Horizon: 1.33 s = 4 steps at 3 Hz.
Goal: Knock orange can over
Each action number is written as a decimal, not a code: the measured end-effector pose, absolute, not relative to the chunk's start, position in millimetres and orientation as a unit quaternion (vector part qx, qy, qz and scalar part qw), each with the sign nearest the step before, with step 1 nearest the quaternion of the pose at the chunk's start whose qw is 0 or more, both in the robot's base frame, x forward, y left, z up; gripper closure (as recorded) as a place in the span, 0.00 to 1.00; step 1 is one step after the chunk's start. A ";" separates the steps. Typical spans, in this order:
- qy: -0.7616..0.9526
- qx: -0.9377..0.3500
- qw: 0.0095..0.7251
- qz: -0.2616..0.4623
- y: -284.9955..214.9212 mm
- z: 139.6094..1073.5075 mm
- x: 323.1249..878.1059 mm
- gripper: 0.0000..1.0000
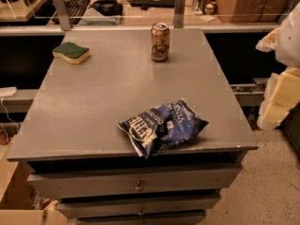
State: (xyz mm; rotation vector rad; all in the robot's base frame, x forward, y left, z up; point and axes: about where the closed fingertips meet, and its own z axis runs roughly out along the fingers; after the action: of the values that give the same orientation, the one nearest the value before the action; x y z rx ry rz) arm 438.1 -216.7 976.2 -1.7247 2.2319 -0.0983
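The grey worktop (93,107) carries three things, with shallow drawers (136,179) under its front edge; what is in them is hidden. The pale arm (288,36) hangs beyond the worktop's right edge, above the floor, with the pincer (274,107) at its lower end; it is wide open. A blue chip bag (161,128) lies at the worktop's front edge, one corner over it. A green sponge (71,52) sits near the worktop's far left corner. The orange can (160,42) stands upright near the middle of the far edge, with bare worktop around it.
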 end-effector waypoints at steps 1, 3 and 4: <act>0.781 -0.603 0.159 -0.034 -216.6 976.2 438.1 0.00; 0.773 -0.595 0.220 -0.017 -203.6 948.0 546.3 0.00; 0.766 -0.583 0.270 0.012 -184.3 930.6 623.8 0.00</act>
State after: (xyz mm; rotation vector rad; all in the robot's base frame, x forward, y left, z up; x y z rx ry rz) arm 623.8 -184.3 930.6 -1.5720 2.0651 0.0327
